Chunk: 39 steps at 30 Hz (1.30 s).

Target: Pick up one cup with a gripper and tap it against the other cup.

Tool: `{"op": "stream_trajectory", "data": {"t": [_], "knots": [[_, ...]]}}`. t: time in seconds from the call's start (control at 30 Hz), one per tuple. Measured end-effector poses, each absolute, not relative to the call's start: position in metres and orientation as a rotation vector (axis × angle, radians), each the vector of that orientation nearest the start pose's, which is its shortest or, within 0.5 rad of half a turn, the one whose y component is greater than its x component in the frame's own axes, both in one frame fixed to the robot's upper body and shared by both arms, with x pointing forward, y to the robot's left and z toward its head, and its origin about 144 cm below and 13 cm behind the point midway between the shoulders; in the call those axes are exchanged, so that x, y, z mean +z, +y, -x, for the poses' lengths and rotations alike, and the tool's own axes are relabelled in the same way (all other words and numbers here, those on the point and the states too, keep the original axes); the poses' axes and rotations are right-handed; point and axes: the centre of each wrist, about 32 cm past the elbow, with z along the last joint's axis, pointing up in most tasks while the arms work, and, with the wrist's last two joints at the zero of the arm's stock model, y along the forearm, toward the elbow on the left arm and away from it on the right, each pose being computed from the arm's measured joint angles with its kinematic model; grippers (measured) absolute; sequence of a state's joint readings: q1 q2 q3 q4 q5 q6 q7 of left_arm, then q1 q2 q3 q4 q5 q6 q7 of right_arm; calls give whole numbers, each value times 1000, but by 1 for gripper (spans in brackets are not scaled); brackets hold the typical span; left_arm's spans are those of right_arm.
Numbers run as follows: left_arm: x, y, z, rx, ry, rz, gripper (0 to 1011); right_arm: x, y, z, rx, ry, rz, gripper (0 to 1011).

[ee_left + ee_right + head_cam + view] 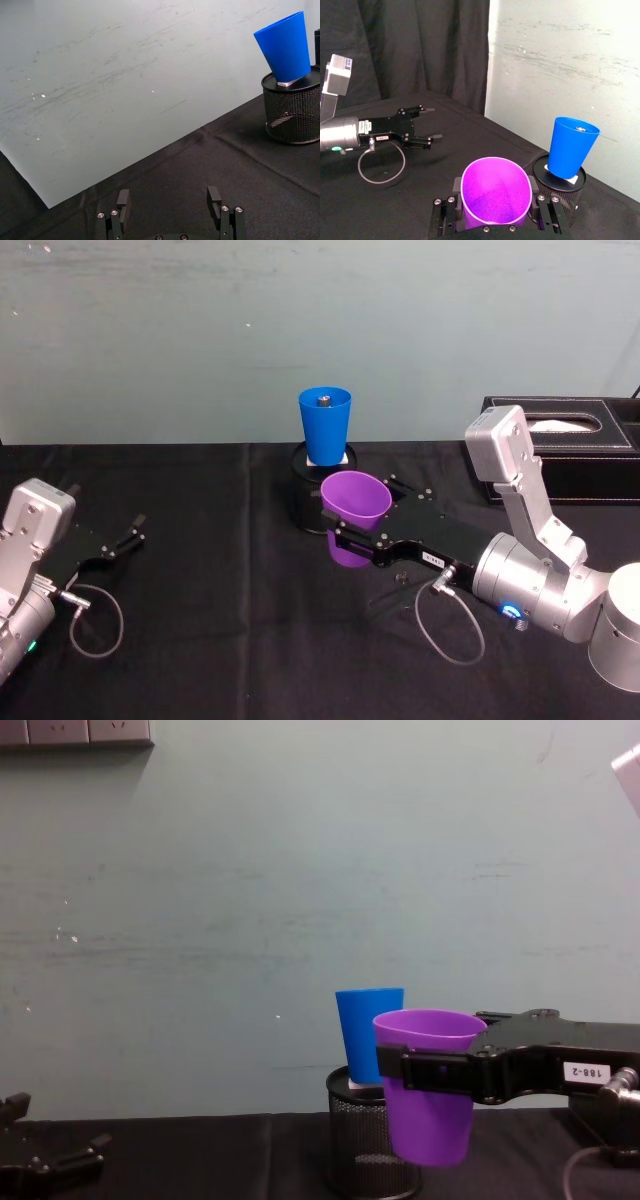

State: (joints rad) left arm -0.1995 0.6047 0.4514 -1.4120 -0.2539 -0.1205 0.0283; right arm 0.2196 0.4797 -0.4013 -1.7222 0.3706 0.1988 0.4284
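Note:
A purple cup [355,502] [495,192] [430,1110] hangs upright above the black table, and my right gripper [350,530] [435,1070] is shut on it, its fingers clamping both sides. The blue cup [325,425] [571,150] [365,1035] [287,47] stands on top of a black mesh pen holder [305,500] [560,190] [360,1150] [292,112], just behind and slightly left of the purple cup. In the right wrist view a small gap separates the two cups. My left gripper [125,538] [169,200] [417,127] rests open at the table's left, holding nothing.
A black tissue box [560,455] sits at the back right, behind my right arm. Loose cable loops hang from both wrists near the cloth. A pale wall closes off the table's far edge.

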Motion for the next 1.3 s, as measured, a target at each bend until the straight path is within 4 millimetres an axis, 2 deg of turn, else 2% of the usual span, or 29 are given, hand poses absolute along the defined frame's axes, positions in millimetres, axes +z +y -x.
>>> {"op": "stream_trajectory", "data": {"t": [1.3], "knots": [[1140,310,-489,1248,-285,-304,1000,1230,-230,-486,-739,-83,145,731]]}}
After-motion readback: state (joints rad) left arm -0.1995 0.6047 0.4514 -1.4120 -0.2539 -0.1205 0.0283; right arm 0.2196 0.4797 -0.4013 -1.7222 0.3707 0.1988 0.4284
